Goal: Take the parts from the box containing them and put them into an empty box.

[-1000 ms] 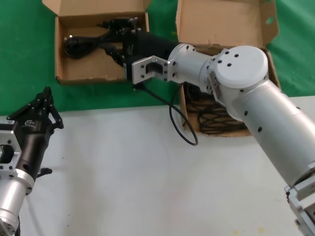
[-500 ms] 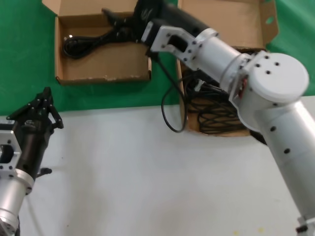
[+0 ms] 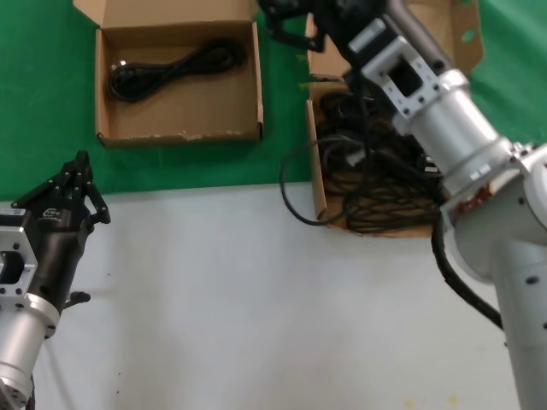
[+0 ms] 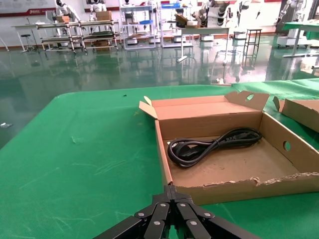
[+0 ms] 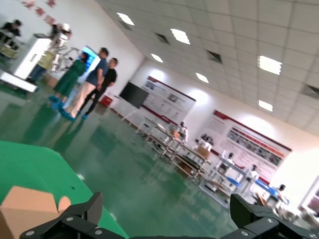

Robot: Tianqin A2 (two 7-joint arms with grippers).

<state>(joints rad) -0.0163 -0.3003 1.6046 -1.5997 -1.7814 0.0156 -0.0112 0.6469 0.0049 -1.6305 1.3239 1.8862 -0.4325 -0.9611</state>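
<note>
One coiled black power cord point(image 3: 171, 68) lies in the smaller squarish box point(image 3: 179, 134); it also shows in the left wrist view point(image 4: 214, 144) inside that box point(image 4: 249, 186). Several more cords point(image 3: 376, 201) fill the larger box with the tall back flap point(image 3: 410, 34). My right gripper point(image 3: 286, 24) is open and empty, raised at the back between the two boxes, near the larger box's flap; in its own wrist view its fingers point(image 5: 164, 204) stand wide apart with nothing between them. My left gripper point(image 3: 81, 171) is shut and parked at the near left point(image 4: 171, 188).
A thin black wire point(image 3: 295, 201) loops over the larger box's front left corner onto the white table point(image 3: 256, 307). Green cloth point(image 3: 43, 102) covers the far half under both boxes. The larger box's edge shows in the left wrist view point(image 4: 299, 109).
My right gripper has left the cord in the smaller box and swung right and back, rising to the larger box's flap. The thin wire loop shifted with it. The left arm stayed still.
</note>
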